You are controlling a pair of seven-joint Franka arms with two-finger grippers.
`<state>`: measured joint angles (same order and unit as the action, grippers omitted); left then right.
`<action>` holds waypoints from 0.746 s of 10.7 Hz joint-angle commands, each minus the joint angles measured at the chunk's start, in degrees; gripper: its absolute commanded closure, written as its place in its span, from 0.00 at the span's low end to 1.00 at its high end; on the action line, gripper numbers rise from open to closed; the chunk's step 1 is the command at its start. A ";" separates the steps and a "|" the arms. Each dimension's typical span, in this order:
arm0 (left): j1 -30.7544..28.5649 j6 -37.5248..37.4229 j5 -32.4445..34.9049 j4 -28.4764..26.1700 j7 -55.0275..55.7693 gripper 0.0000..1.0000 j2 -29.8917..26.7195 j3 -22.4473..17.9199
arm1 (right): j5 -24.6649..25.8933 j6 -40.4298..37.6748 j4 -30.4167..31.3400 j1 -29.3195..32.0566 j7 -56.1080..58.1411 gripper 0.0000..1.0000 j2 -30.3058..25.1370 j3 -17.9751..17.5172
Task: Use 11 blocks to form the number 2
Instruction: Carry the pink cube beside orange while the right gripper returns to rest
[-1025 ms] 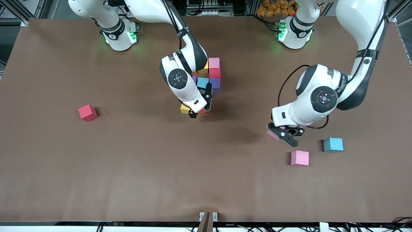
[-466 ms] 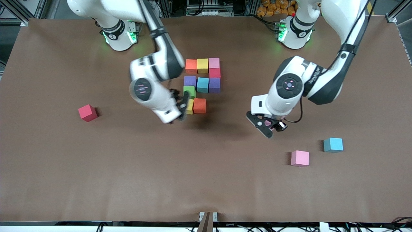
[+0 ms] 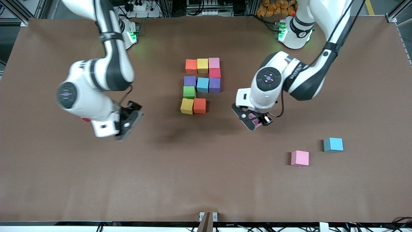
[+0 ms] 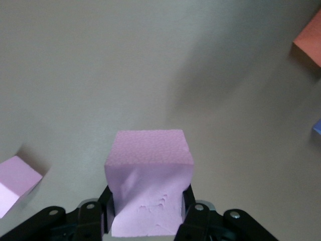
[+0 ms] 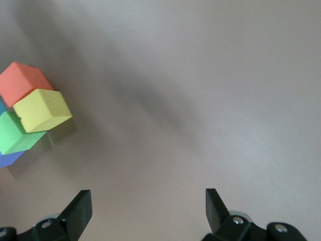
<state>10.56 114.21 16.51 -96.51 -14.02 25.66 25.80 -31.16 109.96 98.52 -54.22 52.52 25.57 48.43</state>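
Note:
Several blocks lie together as the number 2 [image 3: 202, 84] in mid-table. Its nearest row holds a yellow block [image 3: 187, 106] and an orange block [image 3: 199, 105], with a green block [image 3: 189, 92] above them. My left gripper [image 3: 254, 120] hangs over bare table beside that row, toward the left arm's end, shut on a pink block [image 4: 149, 170]. My right gripper [image 3: 127, 120] is open and holds nothing, over the table toward the right arm's end. Its wrist view shows the open gripper [image 5: 146, 206] and the yellow block [image 5: 42, 109] at the edge.
A loose pink block [image 3: 300, 158] and a light blue block [image 3: 333, 144] lie nearer the front camera, toward the left arm's end. A crimson block [image 3: 85, 119] is mostly hidden under the right arm.
The right arm swung away from the figure toward its own end, uncovering the blocks and covering the crimson block. The left gripper carried the pink block toward the figure.

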 commanded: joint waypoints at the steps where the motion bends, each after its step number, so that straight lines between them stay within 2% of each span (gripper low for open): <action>1: 1.74 -0.66 1.51 0.18 -0.12 0.64 0.79 -0.13 | 5.48 -5.00 -2.09 7.69 -7.40 0.00 -3.24 -2.02; 3: 4.55 -0.66 1.51 0.18 -0.13 0.64 1.15 -0.13 | 7.94 -6.86 -2.54 14.63 -12.50 0.00 -6.13 -5.43; 4: 5.69 -0.66 1.25 0.09 -0.21 0.64 1.49 -0.13 | 11.88 -7.73 -2.72 18.84 -17.84 0.00 -8.58 -9.63; 6: 6.31 -0.22 0.80 -0.17 -0.21 0.64 2.20 0.22 | 19.45 -9.58 -3.16 30.96 -30.14 0.00 -14.20 -24.19; 8: 8.06 2.92 1.33 -0.09 -0.21 0.63 3.43 0.31 | 23.41 -14.13 -3.25 36.44 -38.60 0.00 -18.78 -31.35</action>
<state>17.41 115.12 16.56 -96.80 -14.19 28.34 26.00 -11.38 98.66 94.20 -21.88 20.39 11.90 22.89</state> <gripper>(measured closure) 0.467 0.000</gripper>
